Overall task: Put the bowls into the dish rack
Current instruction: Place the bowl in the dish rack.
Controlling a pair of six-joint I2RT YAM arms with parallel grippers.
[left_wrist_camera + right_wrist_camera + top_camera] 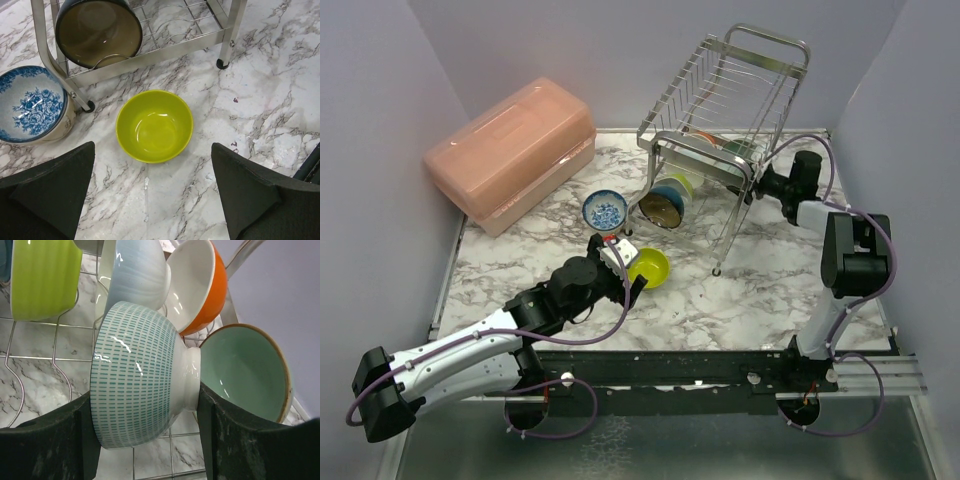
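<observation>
The glossy white bowl with teal dashes (137, 395) lies sideways mid-frame in the right wrist view, clamped rim-to-foot by the right gripper (760, 185) at the lower wire shelf of the shiny steel dish rack (720, 85), upper right of the top view, with other glazed bowls (45, 280) racked right behind it. The round lime bowl (154, 126) sits upright on the marble table (260, 100), dead centre of the left wrist view, and the left gripper (152, 200) hangs over it spread wide, touching nothing.
</observation>
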